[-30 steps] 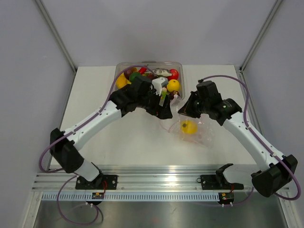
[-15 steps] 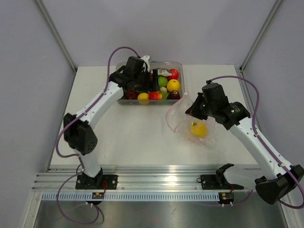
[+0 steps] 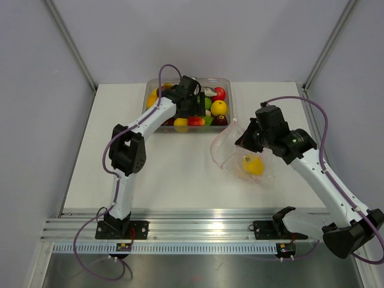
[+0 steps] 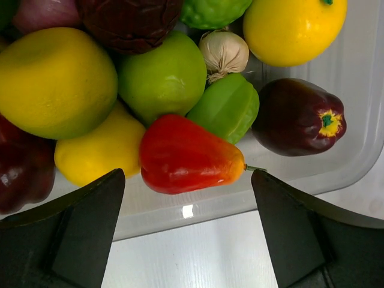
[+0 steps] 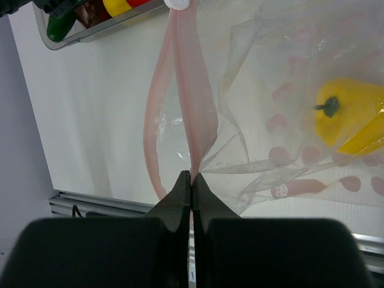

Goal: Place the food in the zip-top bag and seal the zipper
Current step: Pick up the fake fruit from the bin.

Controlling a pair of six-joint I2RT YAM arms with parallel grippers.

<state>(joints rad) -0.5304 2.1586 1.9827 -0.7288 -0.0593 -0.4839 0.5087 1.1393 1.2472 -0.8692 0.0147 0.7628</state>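
Several toy fruits and vegetables fill the clear tub (image 3: 228, 90). My left gripper (image 3: 193, 113) hangs open over its near side. In the left wrist view the open gripper (image 4: 187, 228) frames a red pepper (image 4: 189, 155), with a green one (image 4: 227, 108) and a dark purple one (image 4: 298, 117) beside it. My right gripper (image 3: 245, 139) is shut on the zipper (image 5: 198, 120) and holds the zip-top bag (image 3: 237, 156) with its mouth open toward the tub. A yellow pepper (image 3: 252, 165) lies inside the bag, also in the right wrist view (image 5: 351, 114).
The tub stands at the table's far edge. Grey walls with slanted metal struts close in the back and sides. An aluminium rail (image 3: 204, 231) with both arm bases runs along the near edge.
My left arm has swung from beside the bag back to the tub and lowered over the near fruits. My right gripper shifted the bag's mouth slightly to the right, then held still.
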